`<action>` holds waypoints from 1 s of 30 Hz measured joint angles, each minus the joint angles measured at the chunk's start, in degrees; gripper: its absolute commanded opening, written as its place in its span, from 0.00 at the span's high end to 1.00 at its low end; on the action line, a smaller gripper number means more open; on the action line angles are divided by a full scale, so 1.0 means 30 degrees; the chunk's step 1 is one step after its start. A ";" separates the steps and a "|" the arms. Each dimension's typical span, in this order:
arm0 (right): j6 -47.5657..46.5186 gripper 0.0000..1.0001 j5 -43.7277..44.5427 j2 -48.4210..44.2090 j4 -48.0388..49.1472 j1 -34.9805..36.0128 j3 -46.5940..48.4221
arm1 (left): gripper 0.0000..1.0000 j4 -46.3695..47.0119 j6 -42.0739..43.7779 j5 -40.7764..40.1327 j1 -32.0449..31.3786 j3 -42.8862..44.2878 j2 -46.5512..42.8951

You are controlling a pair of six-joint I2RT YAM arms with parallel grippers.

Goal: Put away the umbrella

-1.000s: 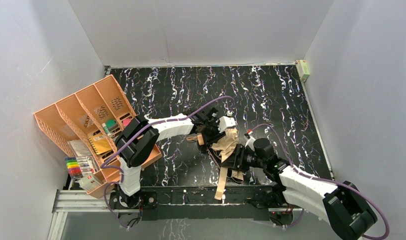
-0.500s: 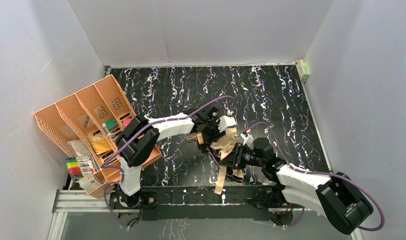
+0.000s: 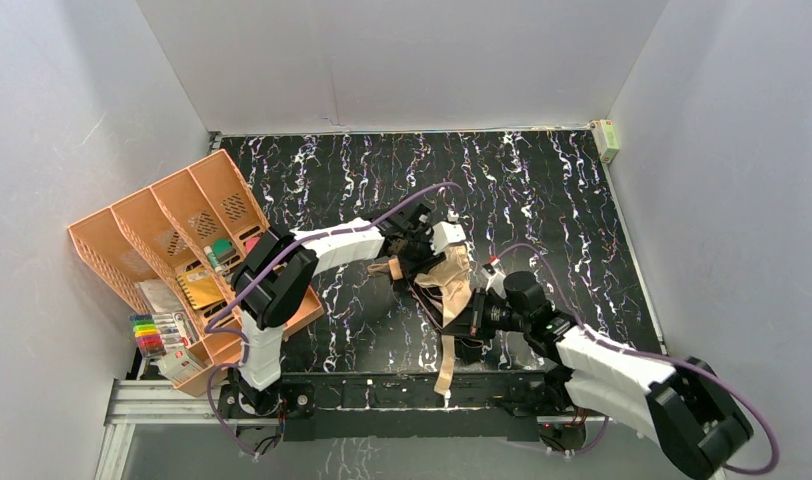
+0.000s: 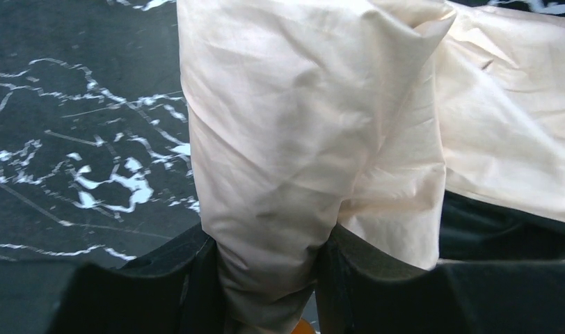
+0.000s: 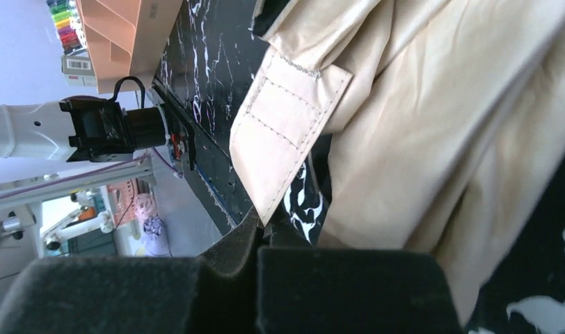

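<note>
Left pincer [image 4: 266,250] is pinching a fold of the umbrella [image 4: 287,139] canopy. Right pincer [image 5: 257,240] is sitting beside the strap [image 5: 283,132]; grip unclear.

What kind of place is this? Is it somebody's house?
Probably a robot test booth, not a house: plain white walls box in a black marbled table, a left arm and a right arm are bolted along its near edge, and both reach a tan umbrella.

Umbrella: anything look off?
Yes. The umbrella lies crumpled, canopy loose, on the table; its strap is undone, trailing to the near edge. The left pincer is shut on just a canopy fold.
</note>
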 measured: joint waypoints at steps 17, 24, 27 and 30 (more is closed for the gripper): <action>-0.2484 1.00 0.0284 -0.1676 -1.1905 -0.0102 0.2557 | 1.00 0.0131 0.1129 -0.1180 0.0816 0.1268 0.0969; -0.3300 0.67 0.1421 -0.1486 -1.3493 -0.0087 0.3337 | 1.00 0.0182 0.1093 -0.1188 0.0816 0.1290 0.0998; -0.3927 0.53 0.2186 -0.1683 -1.5074 0.0015 0.4306 | 1.00 0.1107 0.1093 -0.1450 0.0889 0.0845 0.0867; -0.4750 0.45 0.3359 -0.1654 -1.6174 -0.0015 0.6098 | 1.00 0.2040 0.1231 -0.1829 0.0874 -0.0029 0.0401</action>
